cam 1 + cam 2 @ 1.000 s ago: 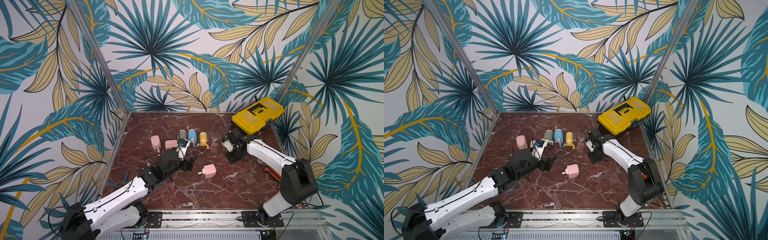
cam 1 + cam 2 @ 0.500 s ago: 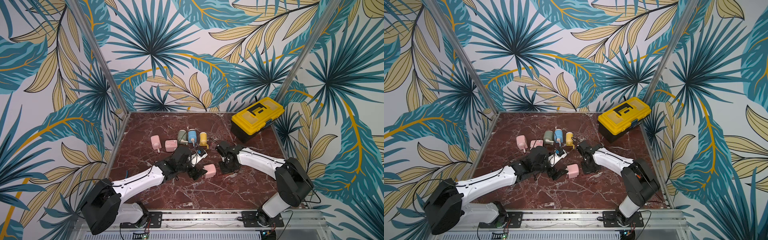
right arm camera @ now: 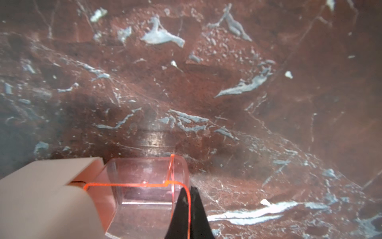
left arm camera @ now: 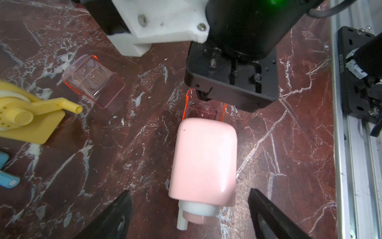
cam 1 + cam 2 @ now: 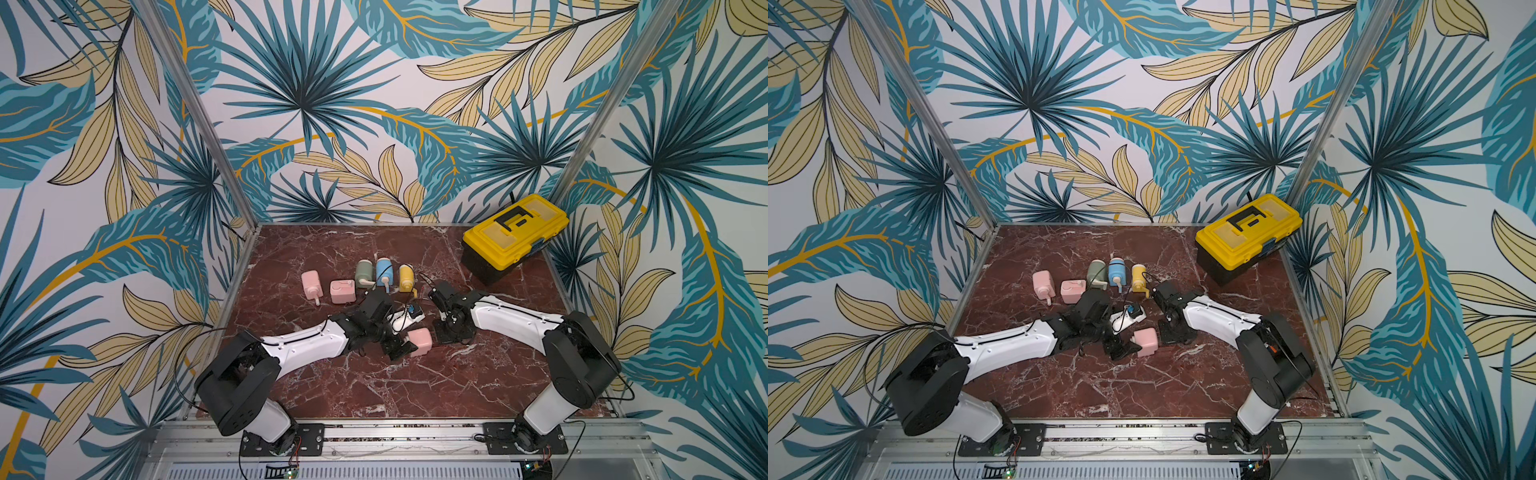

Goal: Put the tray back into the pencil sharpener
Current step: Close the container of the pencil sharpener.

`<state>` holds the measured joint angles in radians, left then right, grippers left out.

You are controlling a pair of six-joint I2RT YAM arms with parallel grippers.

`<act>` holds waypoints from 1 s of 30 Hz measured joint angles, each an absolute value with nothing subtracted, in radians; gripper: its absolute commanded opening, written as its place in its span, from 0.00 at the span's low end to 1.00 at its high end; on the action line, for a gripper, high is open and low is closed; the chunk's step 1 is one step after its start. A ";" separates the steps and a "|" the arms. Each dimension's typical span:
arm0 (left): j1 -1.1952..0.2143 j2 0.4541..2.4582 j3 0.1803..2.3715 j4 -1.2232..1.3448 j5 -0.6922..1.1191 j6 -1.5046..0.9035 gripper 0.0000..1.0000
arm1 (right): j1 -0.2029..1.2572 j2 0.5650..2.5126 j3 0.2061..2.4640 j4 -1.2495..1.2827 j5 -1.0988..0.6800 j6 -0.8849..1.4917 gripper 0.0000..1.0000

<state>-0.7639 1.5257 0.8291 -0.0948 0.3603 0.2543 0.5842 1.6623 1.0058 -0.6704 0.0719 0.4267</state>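
Observation:
The pink pencil sharpener [image 5: 420, 341] [image 5: 1148, 341] [image 4: 204, 161] lies on its side mid-table, its white crank end toward my left gripper. The clear, orange-rimmed tray [image 4: 203, 110] [image 3: 144, 186] sits partly inside the sharpener's [image 3: 41, 196] open end. My right gripper [image 3: 188, 211] [image 5: 441, 337] is shut on the tray's outer wall. My left gripper [image 4: 189, 207] [image 5: 402, 351] is open, one finger on each side of the crank end, touching nothing.
A second clear tray [image 4: 93, 82] lies loose beside a yellow sharpener [image 4: 24, 118] [image 5: 406, 275]. Two pink [image 5: 311, 283], a green [image 5: 365, 272] and a blue sharpener [image 5: 384, 270] lie in a row behind. A yellow toolbox [image 5: 515, 232] stands at the back right.
My left arm has swung right, bringing its open gripper to the sharpener's crank end. My right arm has come forward with the tray to the sharpener's open end.

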 measured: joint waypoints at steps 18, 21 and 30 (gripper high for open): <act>-0.772 1.623 0.856 -0.096 0.363 0.321 0.66 | 0.599 1.660 0.992 -0.599 -0.031 0.393 0.07; -0.780 1.636 0.857 -0.096 0.358 0.333 0.61 | 0.601 1.659 0.987 -0.589 -0.060 0.387 0.13; -0.797 1.643 0.868 -0.097 0.336 0.379 0.56 | 0.597 1.651 0.926 -0.493 -0.184 0.440 0.24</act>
<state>-0.7975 1.6432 0.8684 -0.0975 0.3355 0.3794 0.5972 1.6508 0.9260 -0.4927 -0.1837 0.4397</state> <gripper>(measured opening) 0.584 0.231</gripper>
